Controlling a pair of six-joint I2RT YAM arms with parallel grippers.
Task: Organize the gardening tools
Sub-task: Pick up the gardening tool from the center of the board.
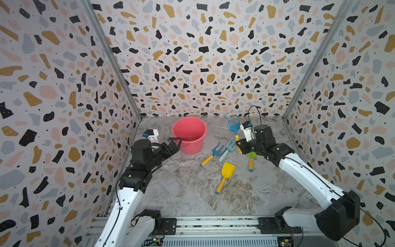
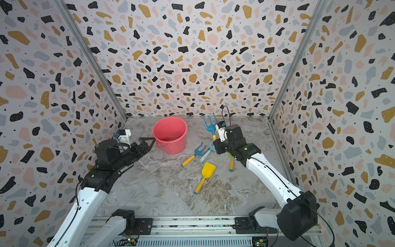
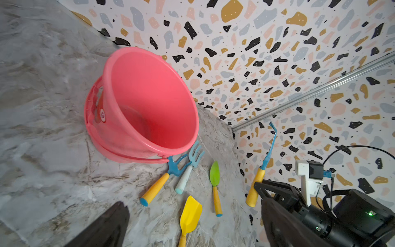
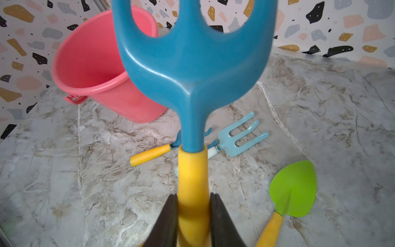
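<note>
The left arm (image 1: 131, 193) reaches forward with the left gripper (image 1: 175, 142) spread wide and empty, while the right arm (image 1: 303, 171) stretches inward with the right gripper (image 4: 193, 203) clamped on the yellow handle of a dark-blue plastic rake (image 4: 192, 64).

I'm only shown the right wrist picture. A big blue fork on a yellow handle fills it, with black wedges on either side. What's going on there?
Observer: The right gripper is shut on the yellow handle of that dark-blue rake and holds it lifted off the table.
Operator: Is there another arm somewhere?
Observer: Yes. The left gripper is open and holds nothing, close beside the pink bucket.
Operator: I count three tools lying on the table. Is that all?
Observer: No, there is a fourth: a yellow shovel lies nearer the front of the table than those three.
</note>
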